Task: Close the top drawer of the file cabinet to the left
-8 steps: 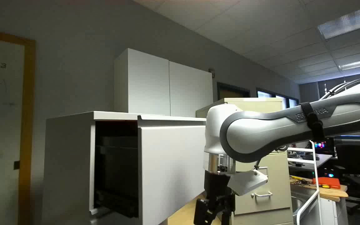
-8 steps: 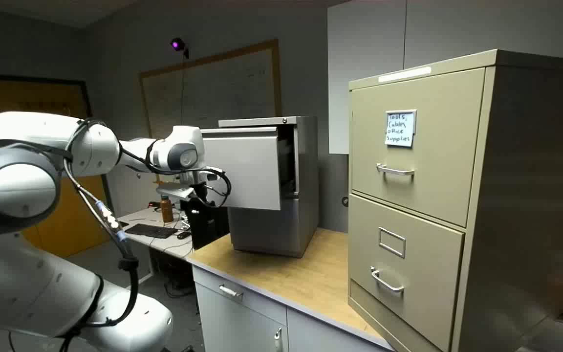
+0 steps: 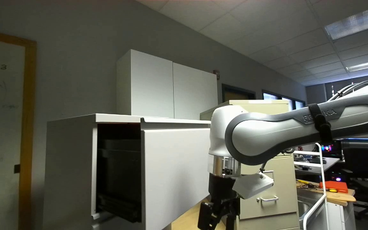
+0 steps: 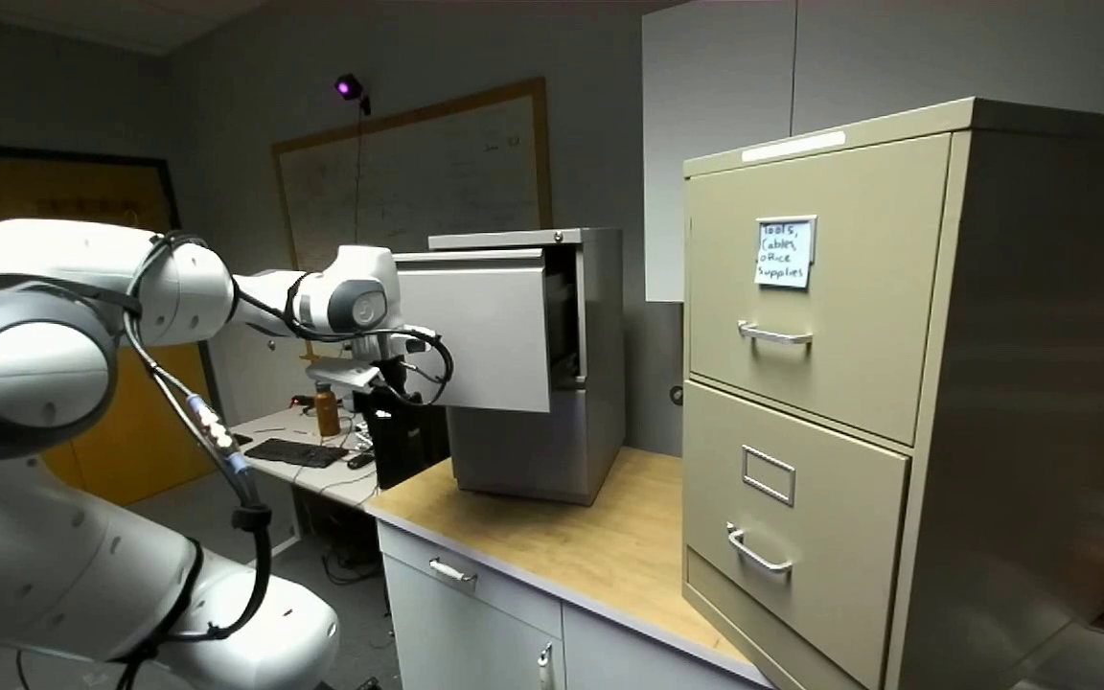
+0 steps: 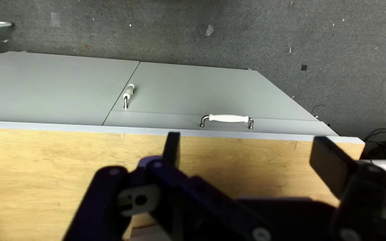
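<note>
The white-grey file cabinet (image 3: 70, 166) stands on a wooden counter; it also shows in an exterior view (image 4: 605, 383). Its top drawer (image 3: 174, 172) is pulled out, with the dark inside visible behind the front; the drawer front shows in an exterior view too (image 4: 485, 335). My gripper (image 3: 219, 220) points down in front of the drawer front, near its outer side. Whether it touches the drawer cannot be told. In the wrist view the gripper's fingers (image 5: 246, 147) are wide apart with nothing between them. In an exterior view the fingers are hidden behind the arm and cables.
A beige cabinet (image 4: 820, 383) with handled drawers stands on the wooden counter (image 4: 514, 537). Below are grey cupboard fronts with a white-gripped handle (image 5: 228, 118). A desk with a keyboard (image 4: 298, 452) and an orange bottle (image 4: 327, 412) is behind the arm.
</note>
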